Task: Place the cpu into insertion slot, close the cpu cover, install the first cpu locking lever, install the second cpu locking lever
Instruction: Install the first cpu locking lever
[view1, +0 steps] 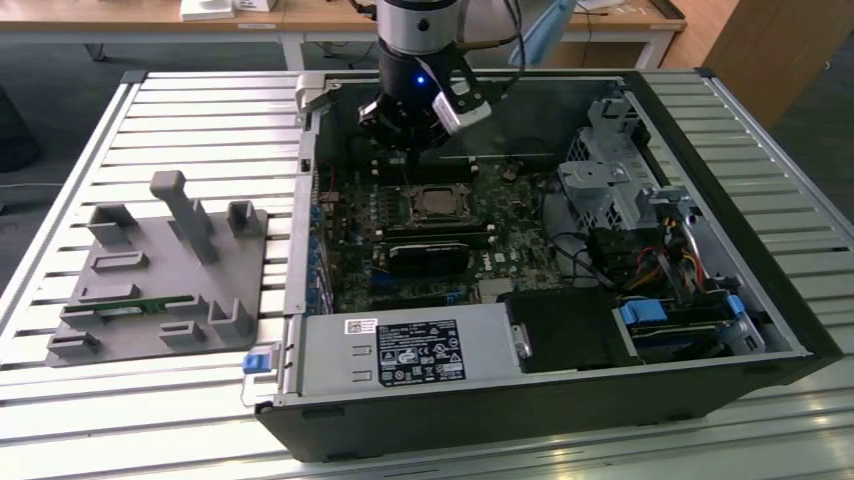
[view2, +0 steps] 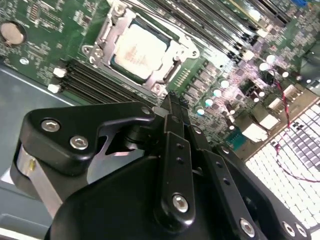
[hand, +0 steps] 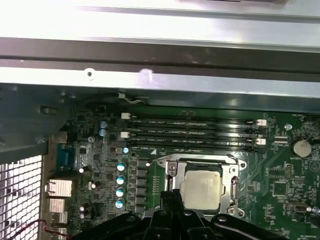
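Almost no text legible. Black label (view1: 418, 352) on the power supply (view1: 331, 372): white print and symbols, too small to read. Small white sticker (view1: 363, 326) at its corner: likewise. Cpu (view2: 137, 50) top markings: faint, unreadable.

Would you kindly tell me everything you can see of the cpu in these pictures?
The cpu is a small, flat, square chip with a pale silvery metal top that carries faint print. It lies level on the green board inside the open computer case. A thin silvery metal frame sits around it and over its edges. The tool hangs just beside it and is not holding it.
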